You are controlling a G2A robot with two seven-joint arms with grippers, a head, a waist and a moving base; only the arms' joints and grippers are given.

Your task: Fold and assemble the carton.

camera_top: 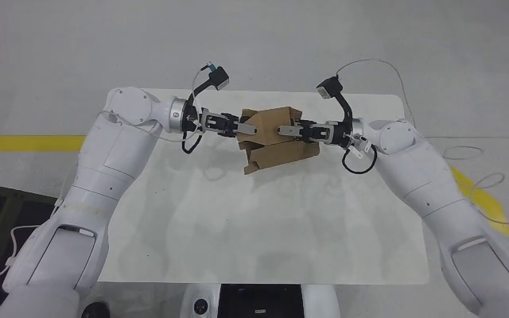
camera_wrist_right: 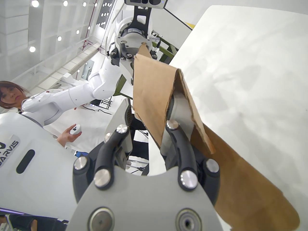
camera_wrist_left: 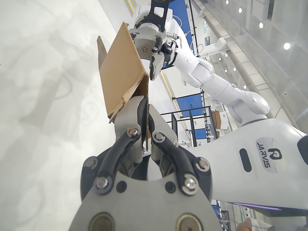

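Observation:
A brown carton [camera_top: 272, 137], partly folded, hangs in the air over the far middle of the white table [camera_top: 262, 230]. My left gripper [camera_top: 245, 126] comes in from the left side and is shut on the edge of one cardboard wall [camera_wrist_left: 144, 111]; the carton [camera_wrist_left: 120, 78] spreads away from it. My right gripper [camera_top: 288, 129] meets the carton from the opposite side. In the right wrist view its fingers [camera_wrist_right: 175, 106] stand apart, one under a folded flap, with a cardboard panel [camera_wrist_right: 151, 90] between them. The left gripper also appears past the carton's far corner.
The tabletop below the carton is bare white, with its near edge [camera_top: 262, 282] close to me. A yellow floor line [camera_top: 40, 143] runs beyond the table on the left. Shelving [camera_wrist_left: 192, 126] stands in the room behind.

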